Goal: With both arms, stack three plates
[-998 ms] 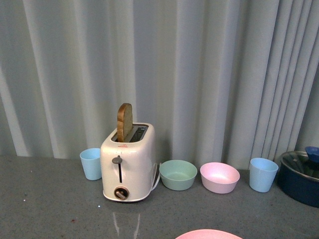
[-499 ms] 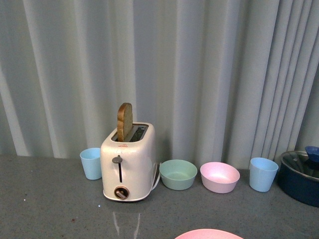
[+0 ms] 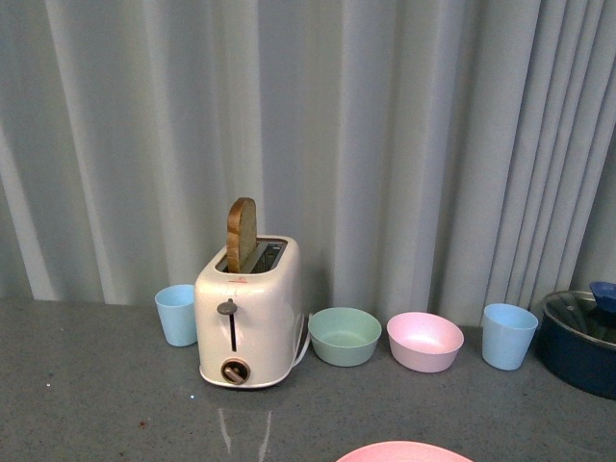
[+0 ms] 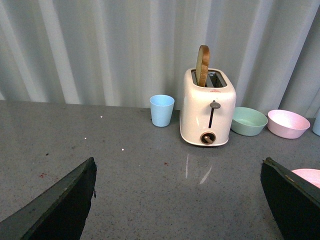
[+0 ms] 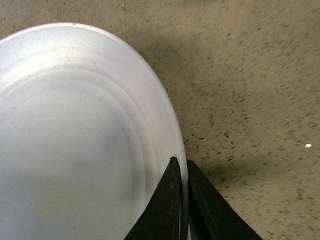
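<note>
Right gripper (image 5: 181, 167): jaws clenched on the rim of the blue plate (image 5: 75, 140), one either side of the edge. A shallow plate gives nothing else to hold.
Blue plate: seen only in the right wrist view, over the speckled surface (image 3: 96, 385). A shadow runs along its rim, but I can't tell if it is lifted or resting. It is out of the front view, so probably near the robot on the right.
Left gripper (image 4: 177, 162): jaws released and spread wide, holding nothing. It hangs over bare surface, facing the toaster (image 3: 245, 318).
Pink plate (image 3: 402, 452): at the near edge of the front view, right of the toaster and well apart from it. It lies flat with nothing on it, and is likely the stack base.
Cream plate: not in view.
Progress: early. No plate is seen on another.
Next (judgement): carry the blue plate level over to the pink one, then set it down centred before letting go.
Risk: a one-edge pinch is weak, so the plate may sag or slip at the far side. The wide-open left jaws suit a rim approach to the pink or cream plate.
</note>
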### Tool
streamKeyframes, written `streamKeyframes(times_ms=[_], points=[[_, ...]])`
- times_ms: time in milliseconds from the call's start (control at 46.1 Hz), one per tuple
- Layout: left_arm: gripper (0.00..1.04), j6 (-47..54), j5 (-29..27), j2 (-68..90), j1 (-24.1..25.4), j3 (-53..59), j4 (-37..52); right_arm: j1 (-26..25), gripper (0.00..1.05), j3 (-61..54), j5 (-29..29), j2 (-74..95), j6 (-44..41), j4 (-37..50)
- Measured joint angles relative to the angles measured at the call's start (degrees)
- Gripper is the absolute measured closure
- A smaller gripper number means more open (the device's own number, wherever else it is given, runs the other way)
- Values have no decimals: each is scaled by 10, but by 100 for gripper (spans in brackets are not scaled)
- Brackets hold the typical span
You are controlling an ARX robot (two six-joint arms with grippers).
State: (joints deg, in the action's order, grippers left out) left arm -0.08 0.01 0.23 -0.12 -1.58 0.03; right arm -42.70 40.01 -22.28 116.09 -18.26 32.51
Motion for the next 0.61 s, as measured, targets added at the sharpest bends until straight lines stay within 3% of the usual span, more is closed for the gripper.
streamKeyframes(times_ms=[282,477,607], points=[[7,0,0,0,0,0,0,8,101,-22,-13,-176,17,-33],[7,0,0,0,0,0,0,87,101,-54,-15,-260,83,-10],[7,0,0,0,0,0,0,169,101,-79,8,-272,131,28]])
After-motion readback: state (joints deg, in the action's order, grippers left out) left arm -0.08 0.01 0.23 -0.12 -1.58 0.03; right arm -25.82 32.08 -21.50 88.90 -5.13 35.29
